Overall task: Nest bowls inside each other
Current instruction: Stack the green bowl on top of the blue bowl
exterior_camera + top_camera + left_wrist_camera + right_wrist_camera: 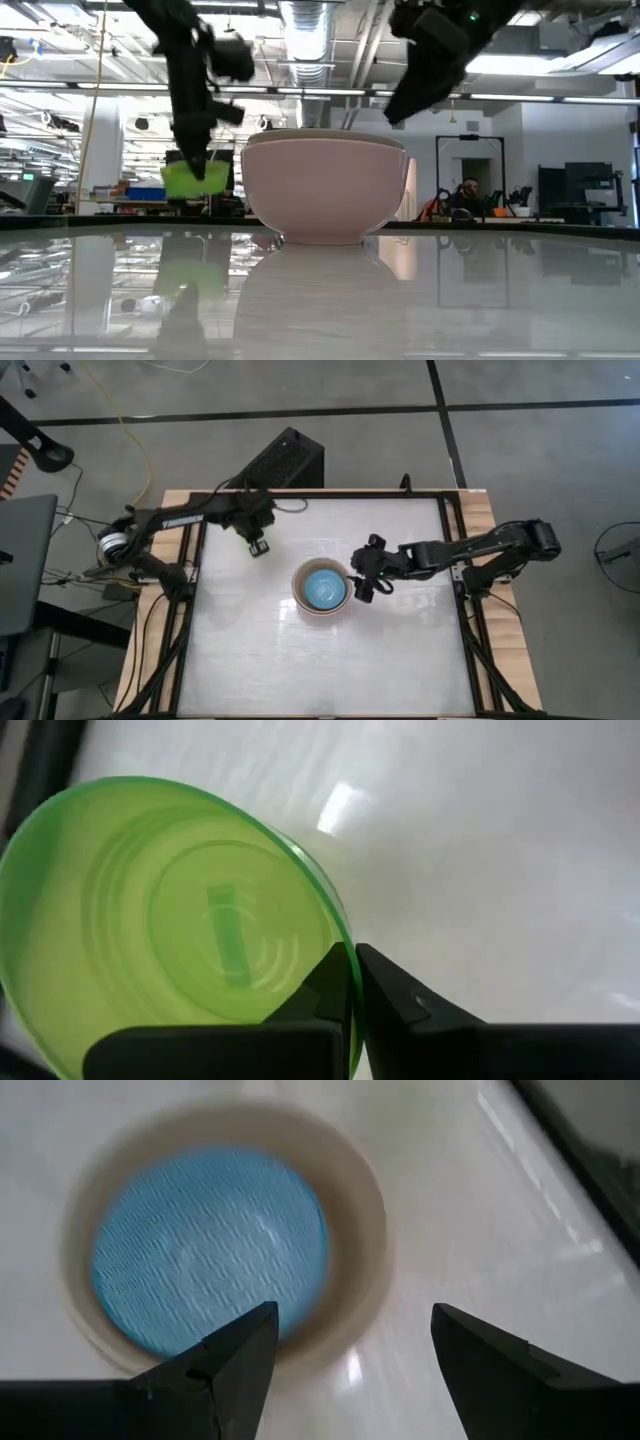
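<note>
Behind the stack, left gripper pinches green bowl (rim).

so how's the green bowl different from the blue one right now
The green bowl is pinched by its rim in the shut left gripper; the blue bowl sits nested in the stack, beside the open right gripper. Green stands apart from the stack; blue is inside it. Both are small and round.
</note>
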`<state>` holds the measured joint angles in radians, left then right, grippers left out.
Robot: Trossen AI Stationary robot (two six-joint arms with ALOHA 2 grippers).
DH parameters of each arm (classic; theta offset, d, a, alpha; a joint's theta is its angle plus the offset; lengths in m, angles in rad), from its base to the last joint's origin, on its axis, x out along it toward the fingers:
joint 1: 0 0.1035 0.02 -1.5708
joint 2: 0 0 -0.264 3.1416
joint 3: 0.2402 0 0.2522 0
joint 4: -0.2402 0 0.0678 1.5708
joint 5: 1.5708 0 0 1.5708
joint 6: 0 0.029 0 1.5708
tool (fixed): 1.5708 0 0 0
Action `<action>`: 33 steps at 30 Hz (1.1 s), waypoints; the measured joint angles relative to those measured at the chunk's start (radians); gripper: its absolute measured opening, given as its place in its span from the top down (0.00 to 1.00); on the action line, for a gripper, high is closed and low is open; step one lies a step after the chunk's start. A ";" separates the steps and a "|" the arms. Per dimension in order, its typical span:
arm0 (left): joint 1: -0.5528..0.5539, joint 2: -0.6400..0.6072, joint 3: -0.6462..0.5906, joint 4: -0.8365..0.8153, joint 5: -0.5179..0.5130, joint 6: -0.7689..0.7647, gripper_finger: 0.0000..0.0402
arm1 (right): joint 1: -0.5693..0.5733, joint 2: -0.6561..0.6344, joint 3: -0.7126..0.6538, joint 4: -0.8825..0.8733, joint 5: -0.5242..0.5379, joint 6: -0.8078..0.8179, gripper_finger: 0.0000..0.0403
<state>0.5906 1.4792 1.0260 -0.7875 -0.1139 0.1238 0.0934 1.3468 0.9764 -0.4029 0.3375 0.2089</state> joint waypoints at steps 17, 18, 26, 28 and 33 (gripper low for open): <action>-0.653 -0.224 0.000 0.060 -0.087 0.181 1.00 | -0.135 0.080 0.154 0.167 -0.010 0.402 0.30; -0.673 -0.204 0.000 0.065 -0.118 0.194 1.00 | -0.148 0.101 0.173 0.162 -0.032 0.405 0.30; -0.746 -0.038 0.093 -0.065 -0.283 0.198 1.00 | -0.180 0.322 0.459 0.036 -0.078 0.361 0.30; -0.755 -0.011 0.122 -0.083 -0.318 0.195 1.00 | -0.180 0.384 0.545 -0.020 -0.077 0.342 0.30; -0.767 -0.001 0.152 -0.088 -0.344 0.200 1.00 | -0.179 0.510 0.706 -0.107 -0.077 0.298 0.30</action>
<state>-0.1768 1.4784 1.1784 -0.8756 -0.4575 0.3234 -0.0856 1.8573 1.6822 -0.5100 0.2604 0.5066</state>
